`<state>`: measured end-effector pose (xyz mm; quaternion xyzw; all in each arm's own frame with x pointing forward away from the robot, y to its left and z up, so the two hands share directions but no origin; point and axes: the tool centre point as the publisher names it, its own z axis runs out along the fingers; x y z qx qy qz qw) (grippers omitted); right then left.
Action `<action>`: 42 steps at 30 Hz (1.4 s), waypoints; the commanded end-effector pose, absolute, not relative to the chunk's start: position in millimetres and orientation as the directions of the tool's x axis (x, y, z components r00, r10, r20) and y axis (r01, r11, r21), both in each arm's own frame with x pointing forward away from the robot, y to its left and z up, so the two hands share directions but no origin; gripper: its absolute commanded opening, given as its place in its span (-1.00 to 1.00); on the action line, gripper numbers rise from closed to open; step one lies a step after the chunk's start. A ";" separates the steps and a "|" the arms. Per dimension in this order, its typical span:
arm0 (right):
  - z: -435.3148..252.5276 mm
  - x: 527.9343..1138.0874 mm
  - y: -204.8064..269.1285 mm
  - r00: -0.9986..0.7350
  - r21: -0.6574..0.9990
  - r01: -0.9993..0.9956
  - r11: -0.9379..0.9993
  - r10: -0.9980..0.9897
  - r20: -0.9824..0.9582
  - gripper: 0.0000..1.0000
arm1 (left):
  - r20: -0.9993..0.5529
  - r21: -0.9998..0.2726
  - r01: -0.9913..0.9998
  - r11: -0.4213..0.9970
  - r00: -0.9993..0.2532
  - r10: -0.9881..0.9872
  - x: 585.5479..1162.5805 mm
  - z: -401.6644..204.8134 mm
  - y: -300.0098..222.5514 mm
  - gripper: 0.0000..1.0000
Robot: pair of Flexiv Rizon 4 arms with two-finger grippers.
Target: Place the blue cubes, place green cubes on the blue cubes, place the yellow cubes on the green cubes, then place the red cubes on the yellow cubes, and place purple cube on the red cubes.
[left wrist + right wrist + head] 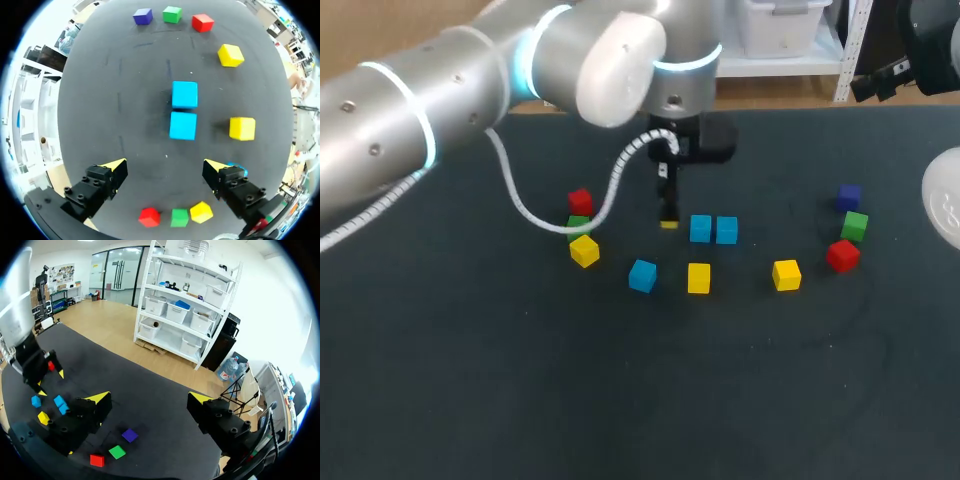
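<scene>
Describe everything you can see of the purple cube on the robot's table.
The purple cube is a small, solid-looking block, plain deep purple, with crisp edges and matte faces. It could be painted wood or plastic. It sits flat on the dark table, on the robot's right side, at the far end of a short row with a green cube and a red cube. A small gap separates it from the green cube. Nothing is stacked on it, and only the table touches it.

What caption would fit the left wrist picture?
Open left claw with two blue cubes just ahead, other coloured cubes around.
</scene>
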<state>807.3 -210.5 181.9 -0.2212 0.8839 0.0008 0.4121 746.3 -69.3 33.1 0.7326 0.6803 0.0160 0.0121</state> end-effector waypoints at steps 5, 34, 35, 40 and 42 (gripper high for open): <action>182.4 806.0 -210.3 -0.562 -0.183 -0.390 0.903 -0.390 -0.729 1.00 | 0.003 0.080 0.975 -0.205 0.206 0.979 717.5 72.5 -48.0 1.00; 182.4 806.0 -210.3 -0.562 -0.183 -0.390 0.903 -0.390 -0.729 1.00 | -0.015 0.088 0.984 -0.152 0.154 0.988 637.0 53.0 -11.4 1.00; 182.4 806.0 -210.3 -0.562 -0.183 -0.390 0.903 -0.390 -0.729 1.00 | -0.010 0.088 0.984 -0.158 0.160 0.987 636.4 50.3 -11.5 1.00; 182.4 806.0 -210.3 -0.562 -0.183 -0.390 0.903 -0.390 -0.729 1.00 | -0.010 0.087 0.979 -0.186 0.188 0.982 634.6 39.4 -14.9 1.00; 182.4 806.0 -210.3 -0.562 -0.183 -0.390 0.903 -0.390 -0.729 1.00 | 0.002 0.093 0.974 -0.206 0.206 0.978 633.7 34.7 -15.2 1.00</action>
